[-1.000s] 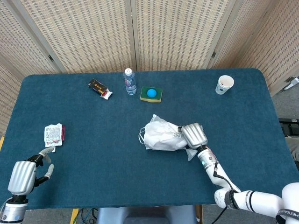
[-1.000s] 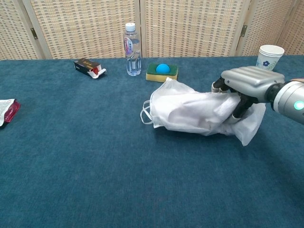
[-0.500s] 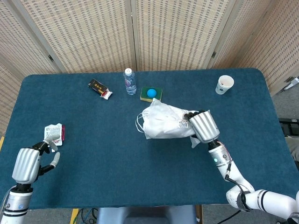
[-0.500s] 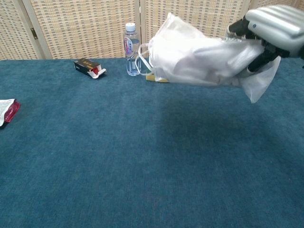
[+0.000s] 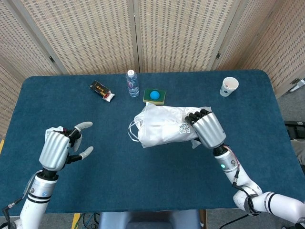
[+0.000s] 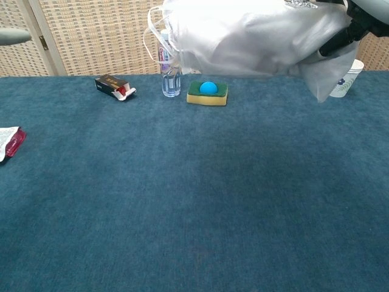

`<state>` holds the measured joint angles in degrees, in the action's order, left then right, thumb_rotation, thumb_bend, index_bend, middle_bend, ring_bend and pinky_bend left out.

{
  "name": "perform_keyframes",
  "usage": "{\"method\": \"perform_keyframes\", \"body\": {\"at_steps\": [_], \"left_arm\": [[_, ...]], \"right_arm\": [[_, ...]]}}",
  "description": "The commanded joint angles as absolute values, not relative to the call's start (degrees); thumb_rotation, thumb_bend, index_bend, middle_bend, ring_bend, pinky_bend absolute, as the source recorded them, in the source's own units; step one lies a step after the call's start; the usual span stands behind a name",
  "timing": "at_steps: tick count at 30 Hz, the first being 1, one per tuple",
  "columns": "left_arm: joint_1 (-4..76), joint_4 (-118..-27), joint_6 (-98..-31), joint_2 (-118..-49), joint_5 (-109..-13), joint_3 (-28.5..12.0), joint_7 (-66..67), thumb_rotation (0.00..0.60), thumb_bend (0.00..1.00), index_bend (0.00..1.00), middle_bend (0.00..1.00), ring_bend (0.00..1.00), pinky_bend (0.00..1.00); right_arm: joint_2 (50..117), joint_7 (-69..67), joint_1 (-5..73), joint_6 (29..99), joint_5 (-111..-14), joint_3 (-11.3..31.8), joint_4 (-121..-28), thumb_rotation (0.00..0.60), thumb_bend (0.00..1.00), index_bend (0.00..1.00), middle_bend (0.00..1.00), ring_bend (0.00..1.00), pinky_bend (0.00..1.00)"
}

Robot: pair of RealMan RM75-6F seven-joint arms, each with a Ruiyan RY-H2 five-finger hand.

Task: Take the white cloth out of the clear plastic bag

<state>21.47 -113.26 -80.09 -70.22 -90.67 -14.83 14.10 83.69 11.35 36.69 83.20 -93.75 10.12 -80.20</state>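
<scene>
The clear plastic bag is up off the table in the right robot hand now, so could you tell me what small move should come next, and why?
Probably bring the left robot hand across to the bag's loose end. The right robot hand grips the clear plastic bag at one end, held above the table, the white cloth inside it. The left hand is raised, fingers apart, holding nothing.

Bare table [image 6: 194, 201] below the lifted bag [image 5: 162, 131]; sponge [image 6: 207, 93] behind.
</scene>
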Motion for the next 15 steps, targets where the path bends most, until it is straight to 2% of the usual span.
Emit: {"method": "perform_keyframes", "body": {"at_steps": [1,6,15], "left_arm": [[24.12,-115.19,-78.22,-71.68,-88.19,-17.08,17.44,0.600,0.19,0.30,1.00,0.90,1.00],[26.64,-117.33,-76.44,-72.58,-85.86,-18.27,21.44,0.600,0.19,0.33,1.00,0.96,1.00],[28.68,-120.86,-74.74,-71.58,-82.80,-18.68,23.36,0.600,0.19,0.33,1.00,0.95,1.00]], "right_arm": [[84.59,10.19,37.11,84.29,-95.45,10.16,-79.09,0.600,0.30,0.66,0.76,0.72,0.72],[86.65,8.34,37.55,87.07,-97.58,10.94,-76.89,0.600,0.31,0.66,0.74,0.72,0.72],[89.96,5.23,38.09,89.93,-98.97,11.77,-72.64,0.600,0.30,0.66,0.74,0.71,0.72]]}}
